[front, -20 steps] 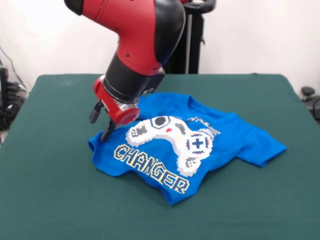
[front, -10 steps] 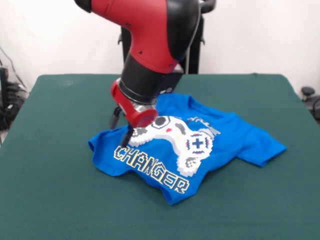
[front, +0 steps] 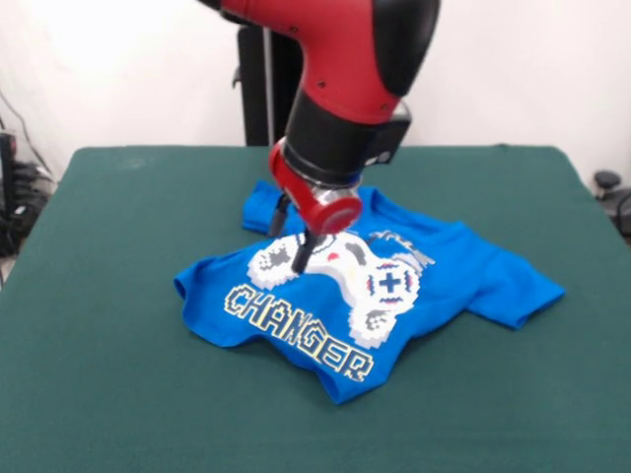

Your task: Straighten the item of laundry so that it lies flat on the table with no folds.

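The item of laundry, a bright blue T-shirt with a white game controller print and "CHANGER" lettering, lies rumpled near the middle of the table. Its front hem is folded under and creases run across its body. One sleeve reaches right toward the table's edge, and another pokes out behind the arm. My gripper hangs just over the left part of the controller print. It is open, with its two dark fingers apart and no cloth between them.
A black pedestal post rises behind the table. Dark cables and gear sit off the left edge, and a black object off the right edge. Bare green cloth surrounds the shirt.
The arm has swung rightward, from the shirt's left edge to above the controller print, uncovering the far sleeve. The shirt itself has not moved.
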Robot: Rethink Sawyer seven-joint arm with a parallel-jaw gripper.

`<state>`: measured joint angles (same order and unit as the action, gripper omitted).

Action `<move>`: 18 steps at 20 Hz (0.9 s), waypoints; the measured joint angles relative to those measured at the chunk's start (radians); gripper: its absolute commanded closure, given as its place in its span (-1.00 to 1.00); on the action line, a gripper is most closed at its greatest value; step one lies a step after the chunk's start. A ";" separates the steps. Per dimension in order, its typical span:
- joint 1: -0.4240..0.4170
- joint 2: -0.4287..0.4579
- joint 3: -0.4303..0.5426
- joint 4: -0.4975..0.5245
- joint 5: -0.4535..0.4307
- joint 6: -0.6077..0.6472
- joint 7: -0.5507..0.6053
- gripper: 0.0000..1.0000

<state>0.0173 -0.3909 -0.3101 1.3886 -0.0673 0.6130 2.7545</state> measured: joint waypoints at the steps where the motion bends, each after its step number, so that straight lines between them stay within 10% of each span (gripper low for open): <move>1: 0.000 -0.006 0.004 0.008 0.000 0.000 0.000 -1.00; 18: -0.054 -0.124 0.116 0.262 -0.001 0.000 0.000 -1.00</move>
<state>-0.0369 -0.5150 -0.1939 1.6510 -0.0683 0.6128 2.7545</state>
